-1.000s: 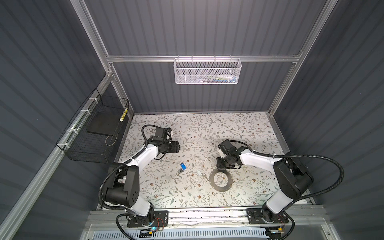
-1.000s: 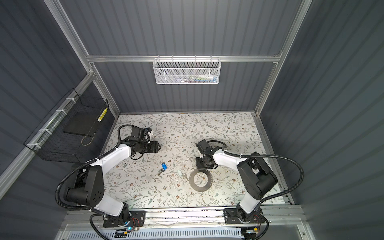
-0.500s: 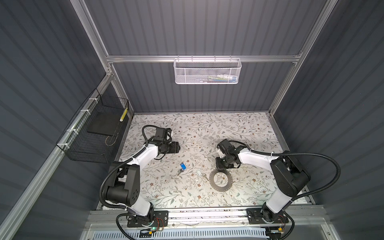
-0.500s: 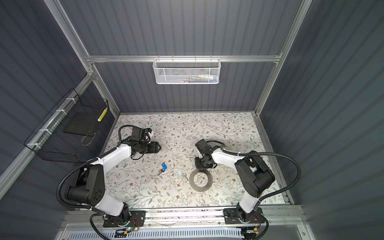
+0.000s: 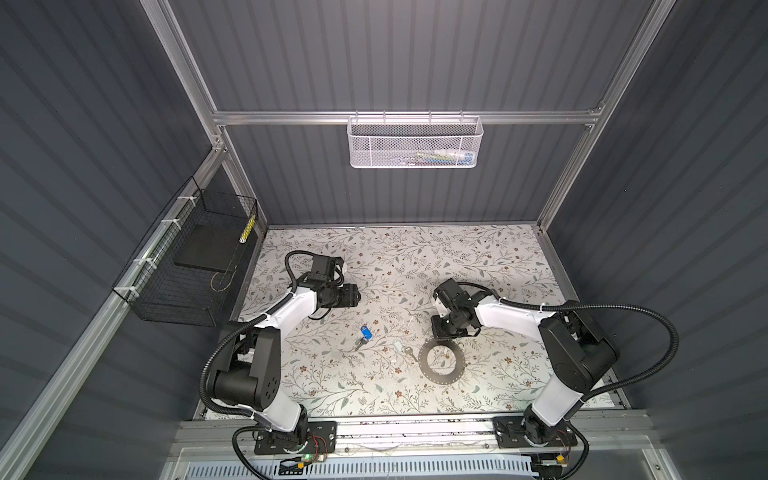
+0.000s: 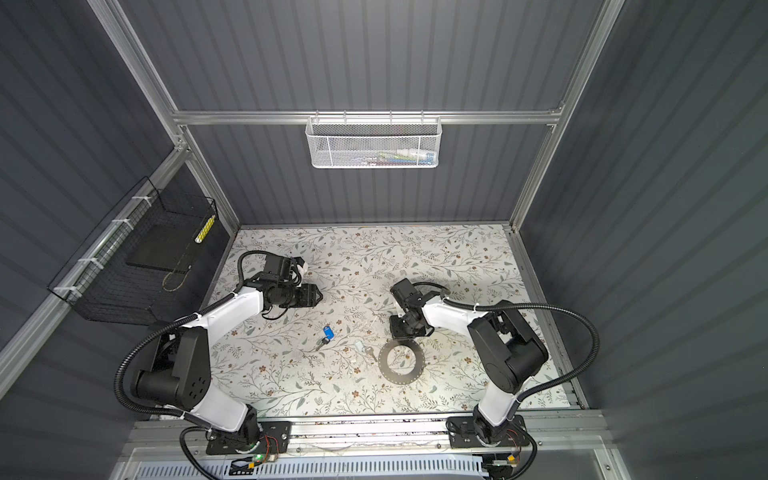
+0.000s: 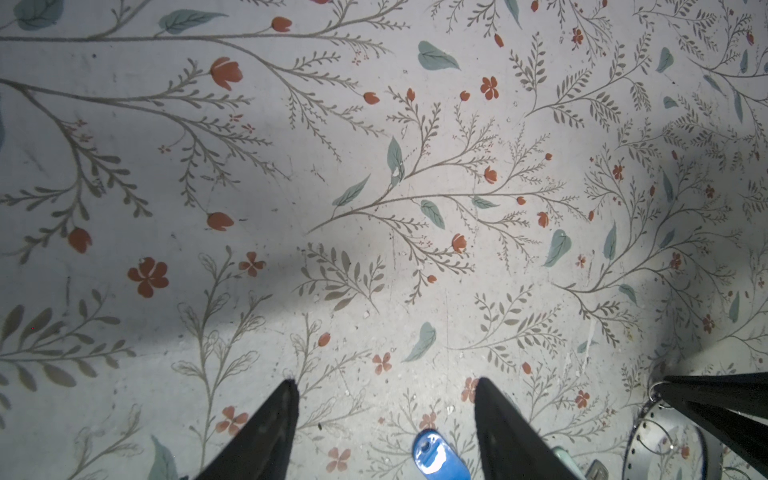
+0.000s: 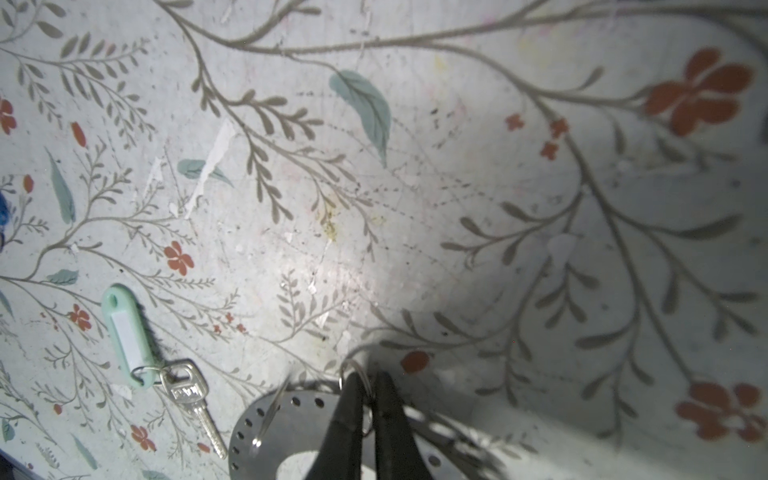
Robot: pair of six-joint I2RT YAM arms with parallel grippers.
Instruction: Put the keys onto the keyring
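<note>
The right gripper is pinching shut on a wire loop at the far rim of the keyring — best lifting slowly; the left gripper is hanging open.

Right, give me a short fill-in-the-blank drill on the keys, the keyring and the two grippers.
1. The left gripper hovers with its jaws ____.
2. The right gripper is ____ at the rim of the keyring.
3. The key nearest the keyring wears a pale ____ tag.
4. The other key has a tag coloured ____.
Missing words: open; shut; green; blue.
</note>
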